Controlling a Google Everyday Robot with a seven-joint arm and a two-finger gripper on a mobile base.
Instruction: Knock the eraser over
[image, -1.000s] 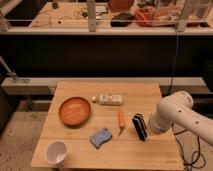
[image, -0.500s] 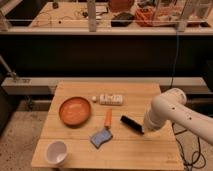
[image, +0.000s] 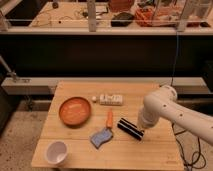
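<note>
My gripper (image: 129, 128), a black block with a thin pale stripe along one edge, is held slanted above the wooden table (image: 150, 150), right of centre. My gripper (image: 142, 128) is at the end of the white arm (image: 161, 104), well clear of the table top. The arm reaches in from the right.
An orange carrot (image: 109, 118) lies just left of the gripper, with a blue sponge pad (image: 101, 137) in front of it. An orange bowl (image: 75, 110) sits at the left, a white cup (image: 56, 152) at the front left. A white strip (image: 110, 99) and a small white ball (image: 94, 99) lie at the back.
My gripper has turned with the wrist and shifted left toward the carrot. My arm has swung left with it.
</note>
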